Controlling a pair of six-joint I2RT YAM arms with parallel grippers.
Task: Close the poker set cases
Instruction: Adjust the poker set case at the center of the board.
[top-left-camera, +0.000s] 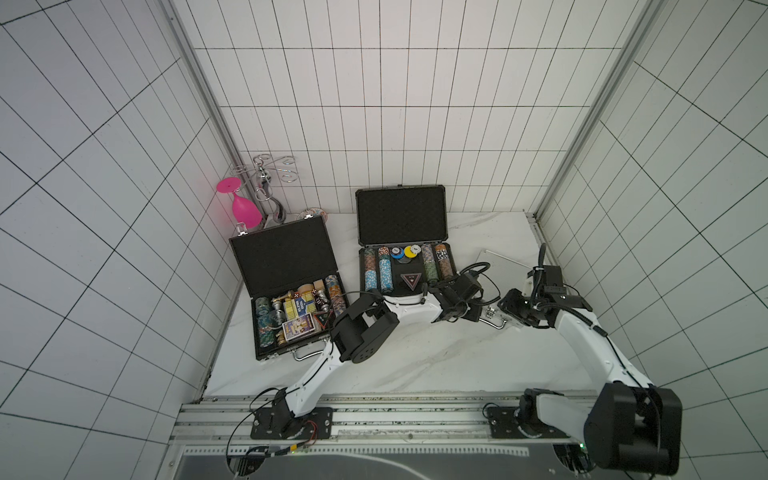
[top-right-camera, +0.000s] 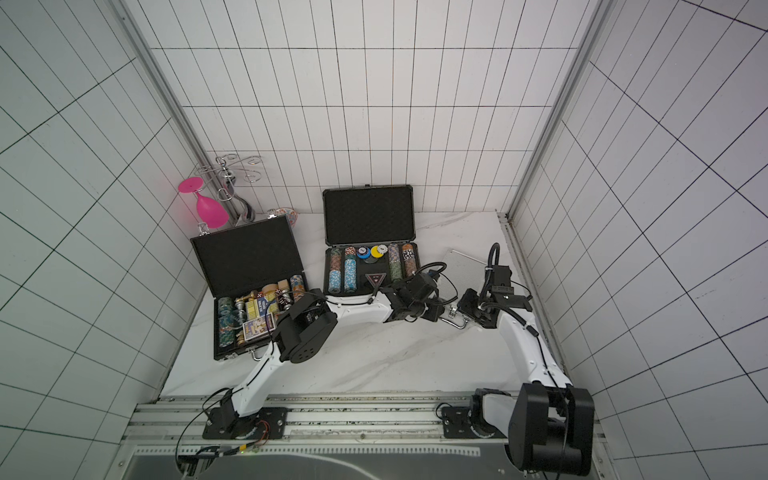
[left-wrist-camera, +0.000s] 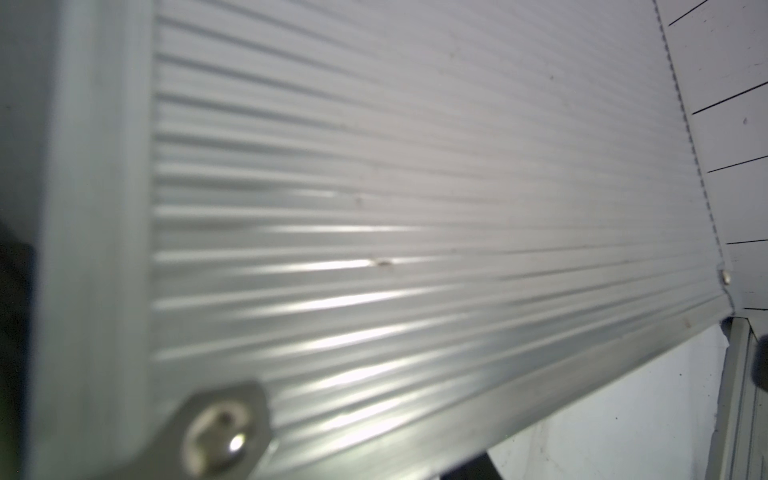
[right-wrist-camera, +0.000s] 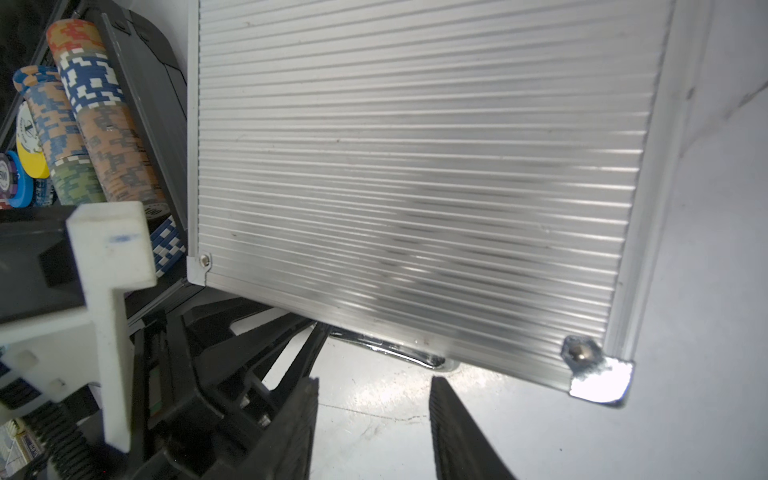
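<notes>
Silver case (top-left-camera: 505, 266) lid down at table's (top-left-camera: 415, 361) 3 o'clock, L gripper (top-left-camera: 476, 318) at its handle (right-wrist-camera: 395, 353), grip can't tell, R gripper (right-wrist-camera: 374, 380) jaws apart, empty, grey case (top-left-camera: 401, 216) open just beside at 9 o'clock, L arm across its front, black case (top-left-camera: 282, 257) open farther 9, pink glass (top-left-camera: 245, 210) on rack (top-left-camera: 266, 174) at 10.

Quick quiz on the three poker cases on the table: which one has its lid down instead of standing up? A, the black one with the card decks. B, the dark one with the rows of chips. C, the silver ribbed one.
C: the silver case lies flat showing only its ribbed outside, while the case with card decks and the case with chip rows stand open with their contents showing.
</notes>
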